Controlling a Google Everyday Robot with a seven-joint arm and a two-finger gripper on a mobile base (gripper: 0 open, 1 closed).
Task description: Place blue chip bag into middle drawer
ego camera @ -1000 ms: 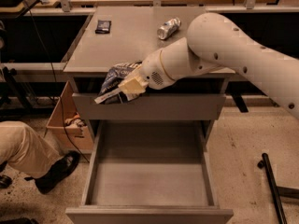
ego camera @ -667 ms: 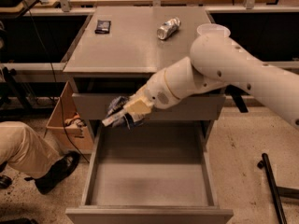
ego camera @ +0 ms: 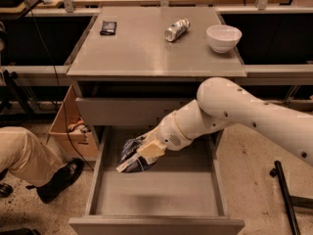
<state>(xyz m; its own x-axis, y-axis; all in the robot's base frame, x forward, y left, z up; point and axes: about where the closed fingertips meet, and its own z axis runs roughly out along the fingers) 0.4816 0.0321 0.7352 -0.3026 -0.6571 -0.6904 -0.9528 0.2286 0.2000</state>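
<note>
The end effector (ego camera: pixel 145 152) is positioned inside the open middle drawer (ego camera: pixel 161 195), toward its 10 o'clock corner; it is clamped around the blue chip bag (ego camera: pixel 130 159), held low over the drawer floor; on the tabletop (ego camera: pixel 142 53), a crushed can (ego camera: pixel 176 29) is flanked by a black object (ego camera: pixel 108 28) at 9 o'clock and a white bowl (ego camera: pixel 223 37) at 3 o'clock.

Smooth cream plastic gripper (ego camera: pixel 147 152), below the front edge of the matt metal bench (ego camera: pixel 146 48), clamps the crinkly glossy foil blue chip bag (ego camera: pixel 128 157) over the matt grey metal middle drawer (ego camera: pixel 161 192).

Warm overhead light, shadow beneath claw (ego camera: pixel 141 155) in drawer (ego camera: pixel 188 192)
</note>
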